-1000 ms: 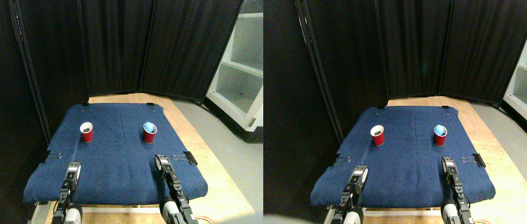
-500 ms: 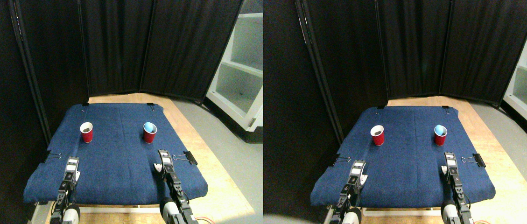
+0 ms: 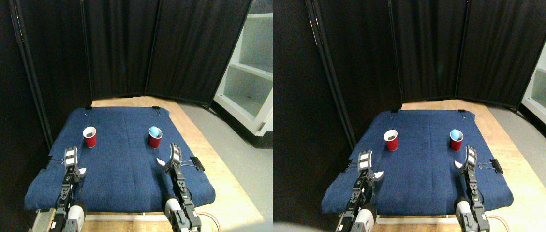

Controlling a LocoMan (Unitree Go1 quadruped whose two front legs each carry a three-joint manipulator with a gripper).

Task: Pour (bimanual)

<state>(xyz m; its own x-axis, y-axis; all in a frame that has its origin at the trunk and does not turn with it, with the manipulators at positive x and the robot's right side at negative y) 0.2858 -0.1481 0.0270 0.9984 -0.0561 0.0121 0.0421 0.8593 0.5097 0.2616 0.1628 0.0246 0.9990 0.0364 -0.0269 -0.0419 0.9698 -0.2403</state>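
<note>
Now our left gripper [image 3: 73,163], jaws spread and empty, sits just short of the red plastic cup with dark contents [image 3: 89,137]; our right gripper [image 3: 168,157], likewise agape, nears the red cup with blue lining [image 3: 155,137] on blue cloth [image 3: 123,159].

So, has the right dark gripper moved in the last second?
Yes. The right gripper went forward, toward the red plastic cup with blue inside, and is now level with the black binder clip.

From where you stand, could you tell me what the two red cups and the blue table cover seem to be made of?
The left red cup and right red cup look like smooth disposable plastic or coated paper: thin pale rims, even red walls. The blue cover looks like matte woven cloth, perhaps denim: it drapes over the edges and is clipped down.
</note>
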